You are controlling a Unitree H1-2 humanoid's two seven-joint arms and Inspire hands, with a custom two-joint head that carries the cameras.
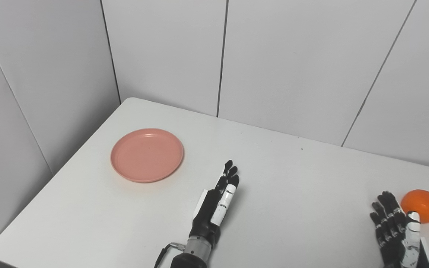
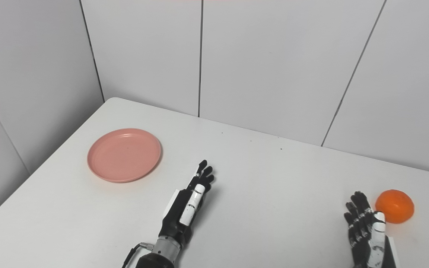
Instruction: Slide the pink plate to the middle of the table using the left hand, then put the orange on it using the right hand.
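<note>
Plate (image 1: 147,155) sits far left, untouched; left hand (image 1: 216,206) waits open near centre to reach it. Right hand (image 1: 399,232), open, rests beside the orange (image 1: 421,206).

Both hands empty, fingers extended.
Left hand (image 1: 216,208) edge-on, fingers (image 1: 230,175) straight, held together; right hand (image 1: 399,232) tilted on edge, palm facing left, fingers (image 1: 385,203) slightly spread.

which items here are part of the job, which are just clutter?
In the job:
- pink plate, empty, on the table's left side
- orange, far right, on the table
- left hand, open, right of the plate
- right hand, open, beside the orange

Not in the job:
- white table, only the work surface
- no loose clutter visible
</note>
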